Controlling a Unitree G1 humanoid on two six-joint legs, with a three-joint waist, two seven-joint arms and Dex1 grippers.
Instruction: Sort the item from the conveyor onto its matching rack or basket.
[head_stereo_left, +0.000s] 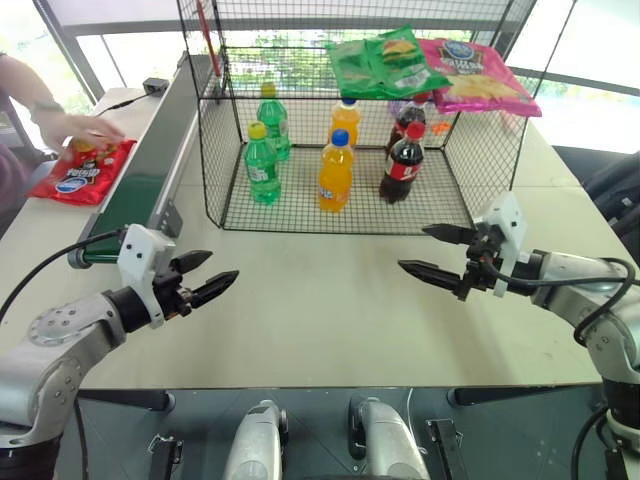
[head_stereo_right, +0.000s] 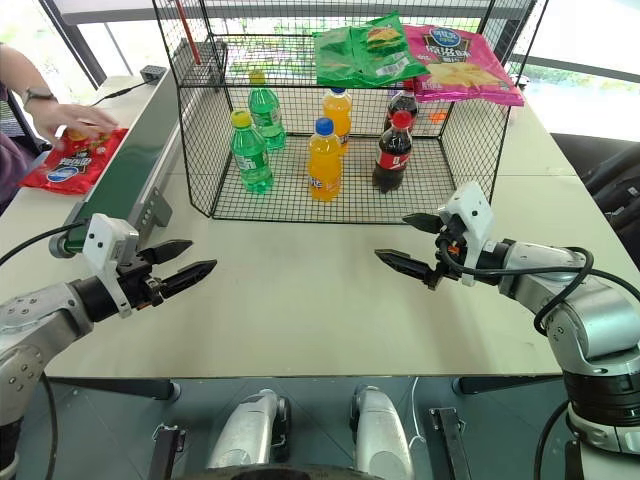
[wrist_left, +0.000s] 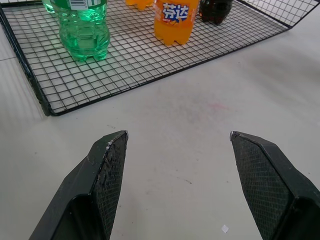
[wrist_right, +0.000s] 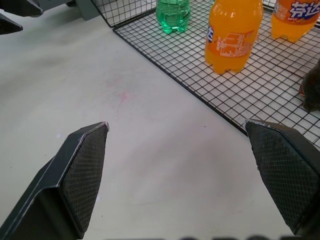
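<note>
Right now both arms hover over the bare front half of the desk (head_stereo_left: 330, 320), holding nothing. Left gripper (head_stereo_left: 205, 279) sits near the desk's front left corner, its two black fingers partly open, tips aimed inward toward the middle. Right gripper (head_stereo_left: 430, 253) mirrors it near the front right, fingers likewise parted with only tabletop between them. This reads as a waiting stance: hands apart and ready, the middle left free for whatever comes.

Red crisp bag (head_stereo_left: 83, 171) lies flat on the desk's far left edge, just beside the conveyor (head_stereo_left: 150, 155) on its outer side, not on the belt. A person's hand (head_stereo_left: 85, 130) rests on the bag's top end; whether it is setting the bag down or moving it I cannot tell. Belt runs along the left side of the desk, its near end just beyond the left gripper.

Wire cage (head_stereo_left: 215, 140) stands at the back centre. On its top shelf (head_stereo_left: 280, 20), toward the right corner, a green bag (head_stereo_left: 385, 65) and a pink bag (head_stereo_left: 475, 75) lie side by side and overlapping, so snacks go up top. Below, on the cage floor, green bottles (head_stereo_left: 262, 160), orange bottles (head_stereo_left: 336, 170) and cola bottles (head_stereo_left: 403, 160) stand upright in pairs by colour.

Judgement: sorting not yet begun; the red bag is well apart from either gripper, the left being nearer.
</note>
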